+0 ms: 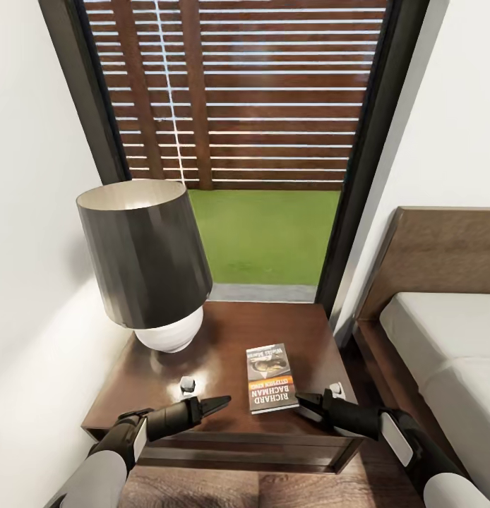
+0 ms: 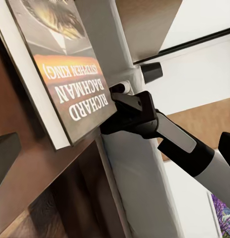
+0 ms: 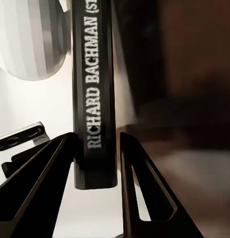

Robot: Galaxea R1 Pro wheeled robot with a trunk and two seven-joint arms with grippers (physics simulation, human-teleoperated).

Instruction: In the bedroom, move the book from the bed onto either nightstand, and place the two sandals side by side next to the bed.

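**Book now just above the nightstand, right fingers loose around it**

The book (image 1: pixel 271 377) is just above the nightstand (image 1: pixel 224 339), near its front edge and toward the right front corner, cover up with the orange band facing the robot. It is there probably because this was the closest free area: the lamp (image 1: pixel 147 259) takes the back left corner.

The right gripper (image 1: pixel 308 407) is at the book's near right corner. In the right wrist view its fingers (image 3: pixel 139 193) stand on both sides of the book's spine (image 3: pixel 94 94) with small gaps, so they are parted and do not seem to press it; I judge the book is being released. The left gripper (image 1: pixel 215 404) hovers over the front edge, left of the book, holding nothing; whether its fingers are parted or together I cannot tell.

The bed (image 1: pixel 443 346) stands just right of the nightstand. The sandals part is, I think, not done yet.
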